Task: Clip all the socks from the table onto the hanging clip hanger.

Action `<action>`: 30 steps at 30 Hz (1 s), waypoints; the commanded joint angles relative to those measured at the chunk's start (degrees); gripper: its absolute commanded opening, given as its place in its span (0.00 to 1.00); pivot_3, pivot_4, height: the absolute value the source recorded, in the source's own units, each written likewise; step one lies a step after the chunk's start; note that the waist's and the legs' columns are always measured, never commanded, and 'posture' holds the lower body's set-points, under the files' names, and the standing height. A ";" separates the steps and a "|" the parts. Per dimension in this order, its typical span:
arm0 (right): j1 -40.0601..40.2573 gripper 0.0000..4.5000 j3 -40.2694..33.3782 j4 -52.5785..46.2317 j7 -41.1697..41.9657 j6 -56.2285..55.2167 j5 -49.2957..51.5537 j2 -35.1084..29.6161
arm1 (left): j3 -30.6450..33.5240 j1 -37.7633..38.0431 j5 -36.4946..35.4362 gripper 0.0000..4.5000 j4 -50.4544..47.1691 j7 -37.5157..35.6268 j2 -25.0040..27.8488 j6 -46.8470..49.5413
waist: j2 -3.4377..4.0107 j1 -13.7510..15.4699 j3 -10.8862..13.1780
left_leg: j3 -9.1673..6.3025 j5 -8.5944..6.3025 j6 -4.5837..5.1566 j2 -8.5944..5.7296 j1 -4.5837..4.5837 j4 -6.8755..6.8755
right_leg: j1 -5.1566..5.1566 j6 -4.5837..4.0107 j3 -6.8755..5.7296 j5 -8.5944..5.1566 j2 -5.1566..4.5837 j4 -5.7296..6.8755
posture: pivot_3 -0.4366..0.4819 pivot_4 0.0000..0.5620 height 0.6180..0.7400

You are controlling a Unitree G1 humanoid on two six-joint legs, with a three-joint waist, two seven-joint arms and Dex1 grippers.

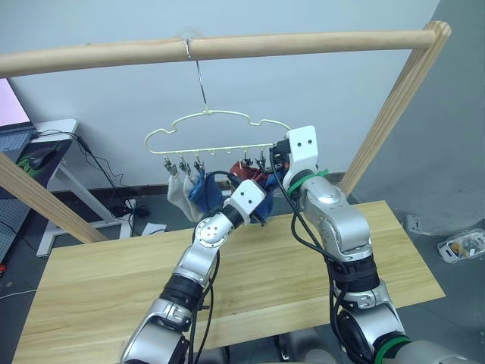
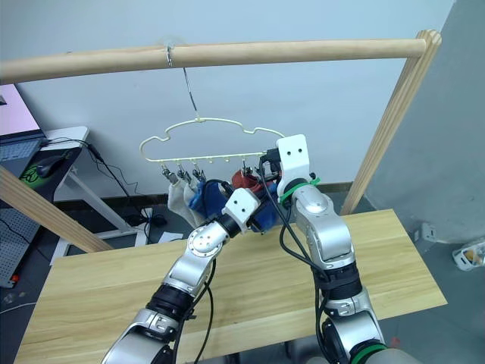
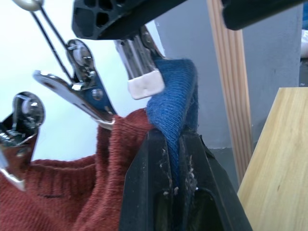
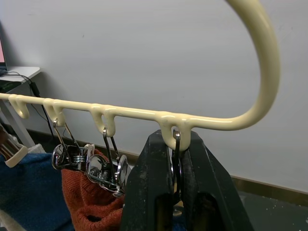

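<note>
At the frame's centre, a blue sock (image 3: 173, 101) is being gripped by the left claw (image 3: 174, 144), while a clip (image 4: 176, 163) on the clip hanger (image 1: 216, 133) is being squeezed by the clenched right claw (image 4: 176, 168).

A thick, round, light wooden pole (image 1: 227, 48) is seen running level across the top, carried at the robot's right end by a slanted wooden post (image 1: 394, 114). A second slanted wooden post (image 1: 42, 205) is seen low on the robot's left. Behind them a plain pale grey wall (image 1: 341, 83) is shown. At the far left a small white desk (image 1: 57, 129) is placed, with part of a laptop (image 1: 14, 121) and a dark mouse (image 1: 42, 157) on it. Black cables (image 1: 102, 171) are hung from that desk down to the grey floor (image 1: 455, 212).
</note>
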 commanded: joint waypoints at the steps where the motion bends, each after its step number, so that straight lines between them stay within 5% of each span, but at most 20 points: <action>1: -0.59 0.30 0.21 -2.85 0.16 -0.58 0.67 0.54 | 0.78 -1.87 0.11 0.00 -0.61 0.70 -0.15 -1.60 | 0.00 0.01 0.00 | 0.00 0.00 0.00 0.00 0.00 0.00 | 0.00 0.00 0.00 0.00 0.00 0.00 | 0.34 0.25 1.00; 8: -0.78 0.83 -1.04 -3.54 0.08 -0.32 1.61 1.31 | 1.13 -2.53 -0.48 0.00 0.16 0.26 0.10 -1.38 | 0.00 0.00 0.00 | 0.00 0.00 0.00 0.00 0.00 0.00 | 0.00 0.00 0.00 0.00 0.00 0.00 | 0.34 0.25 1.00; 10: -0.48 0.98 -1.38 -4.40 0.73 0.04 2.22 0.85 | 1.63 -2.41 -1.71 0.14 -0.30 -0.42 -0.07 0.15 | 0.00 0.01 0.00 | 0.00 0.00 0.00 0.00 -0.01 0.00 | 0.00 0.00 0.00 0.00 0.00 0.00 | 0.35 0.25 1.00; 23: 4.99 1.00 -3.19 -14.00 8.00 3.92 7.64 -7.27 | 4.53 9.64 -10.55 0.97 -19.67 -12.27 9.06 14.54 | 0.02 -0.02 0.02 | -0.08 0.00 0.00 0.06 -0.01 -0.03 | -0.02 0.23 -0.02 -0.14 0.09 -0.01 | 0.36 0.24 1.00; 30: 8.55 1.00 -4.83 -18.70 22.27 4.34 13.58 -22.66 | 13.47 20.30 -21.25 0.99 -37.03 -18.06 20.01 29.78 | 0.02 -0.01 0.03 | -0.11 0.00 0.00 0.11 0.01 -0.03 | 0.00 0.29 0.02 -0.17 0.02 -0.04 | 0.38 0.21 1.00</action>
